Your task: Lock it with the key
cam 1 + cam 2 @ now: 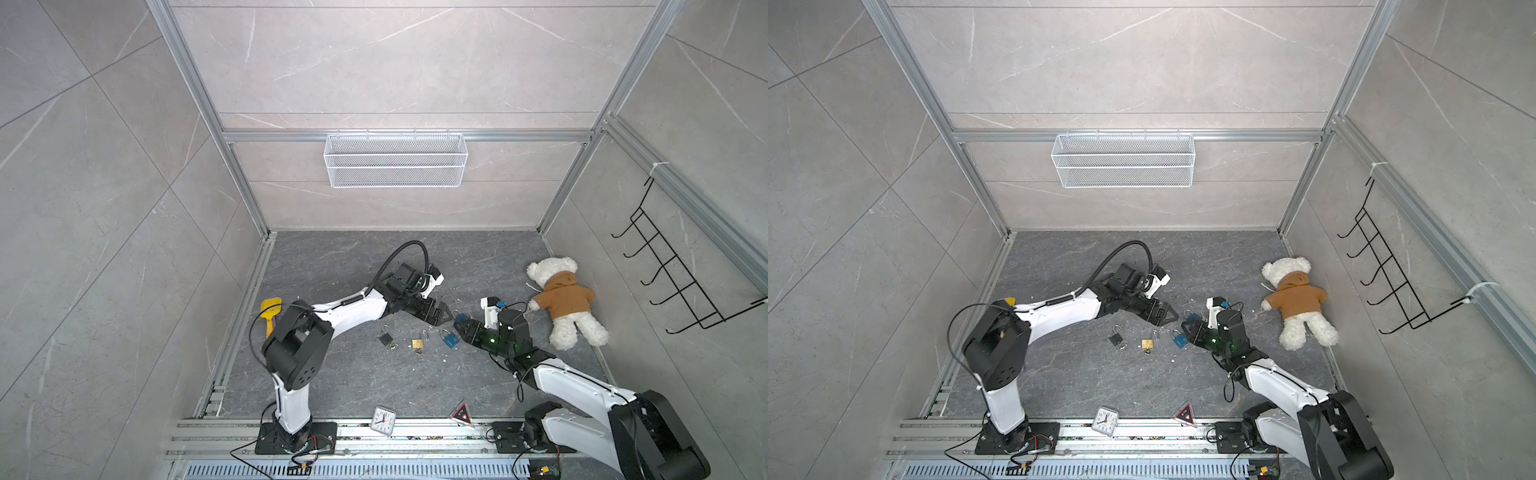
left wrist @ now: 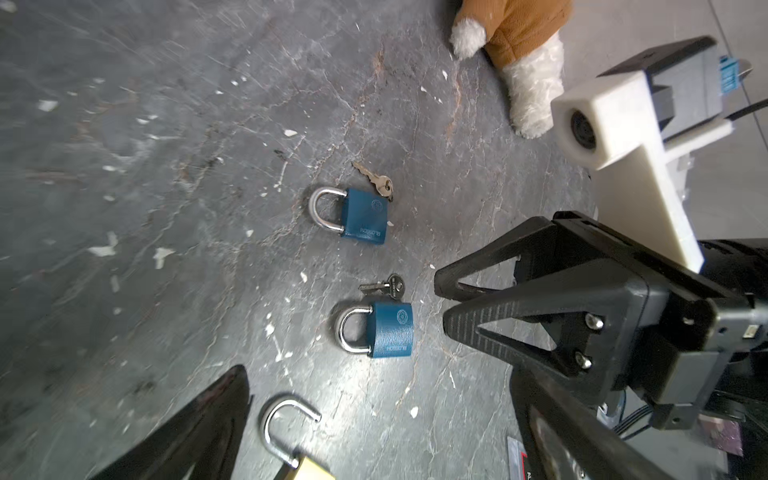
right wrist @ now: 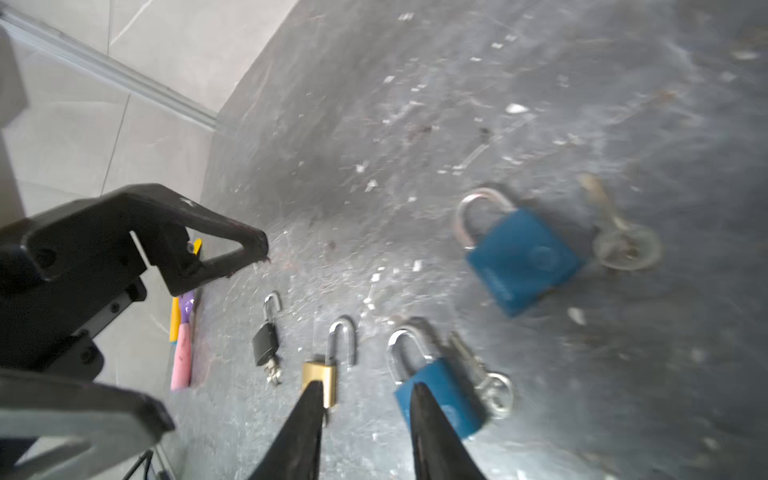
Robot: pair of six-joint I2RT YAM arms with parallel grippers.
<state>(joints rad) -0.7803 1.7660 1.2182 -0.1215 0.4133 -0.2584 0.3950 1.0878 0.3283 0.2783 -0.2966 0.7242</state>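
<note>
Robotics lab test cell, alu extrusion frame (image 1: 519,136) w/ tile-look panels (image 1: 395,62), left robot arm (image 1: 357,311) + right arm (image 1: 582,384) bolted to slotted rail (image 1: 436,428), exposed cabling (image 1: 409,244), wire basket (image 1: 395,160) + hook rack (image 1: 681,270) on walls

Both top views: even, diffuse light from above; pale marble-look wall panels (image 1: 395,62) bright, dark grey veined floor slab (image 1: 374,382) dimmer, shadows short and soft-edged. The wide-angle lens splays the aluminium frame rails (image 1: 185,62) outward toward the corners. Left wrist view: sharp mid-frame, white sheen smearing the slab at the margins. Right wrist view: motion-blurred throughout, worst on the blue steel-shackled padlock (image 3: 519,257) nearer the slab's back edge and its silver key (image 3: 623,245)
</note>
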